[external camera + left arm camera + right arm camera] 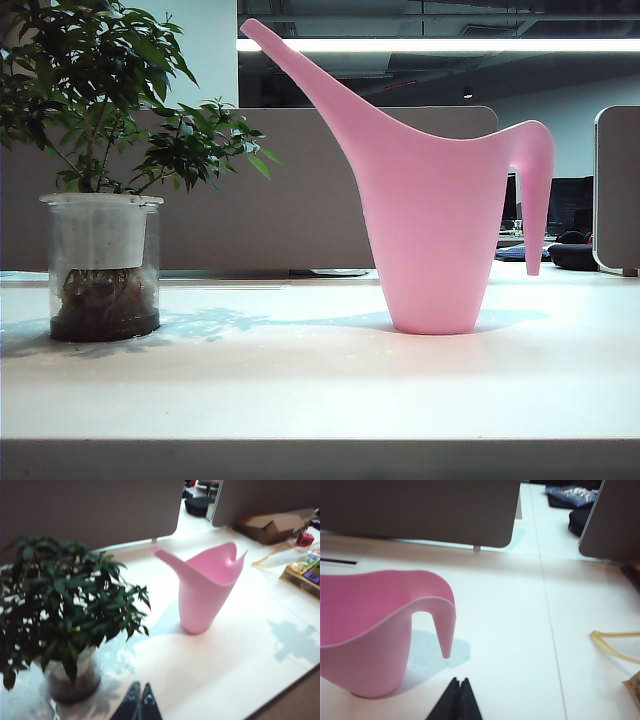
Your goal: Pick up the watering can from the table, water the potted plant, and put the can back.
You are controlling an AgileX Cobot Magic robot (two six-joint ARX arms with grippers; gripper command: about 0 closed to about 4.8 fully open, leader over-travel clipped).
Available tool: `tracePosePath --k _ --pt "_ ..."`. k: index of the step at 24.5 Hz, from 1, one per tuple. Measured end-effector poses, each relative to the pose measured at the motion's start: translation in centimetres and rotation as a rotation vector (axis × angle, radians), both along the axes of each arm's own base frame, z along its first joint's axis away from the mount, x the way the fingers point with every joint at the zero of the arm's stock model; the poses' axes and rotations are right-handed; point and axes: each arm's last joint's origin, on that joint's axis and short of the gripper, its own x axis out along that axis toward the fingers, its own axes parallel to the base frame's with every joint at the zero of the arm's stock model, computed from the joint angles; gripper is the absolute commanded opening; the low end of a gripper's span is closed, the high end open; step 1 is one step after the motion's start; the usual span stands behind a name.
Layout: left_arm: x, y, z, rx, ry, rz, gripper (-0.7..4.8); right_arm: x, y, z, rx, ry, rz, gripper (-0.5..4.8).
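Pink watering can (432, 215) upright on the white tabletop (300, 390), well apart from the potted plant (103, 170). Left gripper (139, 701) and right gripper (459, 698): fingers pressed together, empty, above the tabletop.

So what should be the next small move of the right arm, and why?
Probably open the right gripper and bring it toward the handle of the watering can. Its jaws are shut and hang apart from the handle, above the table. The can stands upright, untouched, spout toward the potted plant. The left gripper, also shut, hovers near the plant.
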Motion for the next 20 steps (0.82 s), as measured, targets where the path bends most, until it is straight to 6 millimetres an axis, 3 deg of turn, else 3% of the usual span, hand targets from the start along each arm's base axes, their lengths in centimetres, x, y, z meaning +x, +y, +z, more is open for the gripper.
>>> tracePosePath --k 1,2,4,12,14,17,20 --pt "0.0 0.0 0.1 -0.003 -0.015 0.0 -0.05 0.4 0.0 -0.2 0.002 0.013 0.009 1.7" --pt "0.1 0.0 0.3 -0.006 -0.034 0.001 -0.05 1.0 0.1 -0.5 0.003 0.03 0.017 2.58" --pt "0.2 0.0 0.5 -0.005 -0.058 0.02 -0.05 2.0 0.2 -1.0 0.003 0.064 0.02 3.08" --pt "3.2 -0.5 0.9 0.002 -0.046 0.04 -0.05 5.1 0.5 -4.4 0.001 0.14 0.03 3.07" --pt "4.1 -0.9 0.7 0.002 -0.017 -0.007 -0.05 7.0 0.6 -6.3 -0.001 0.155 0.029 3.12" --pt "4.4 -1.1 0.7 0.002 -0.01 -0.027 -0.05 8.3 0.6 -7.7 0.0 0.14 0.03 3.82" --pt "4.8 -1.2 0.7 0.008 -0.003 -0.033 -0.05 10.2 0.7 -9.3 0.003 0.109 0.03 4.03"
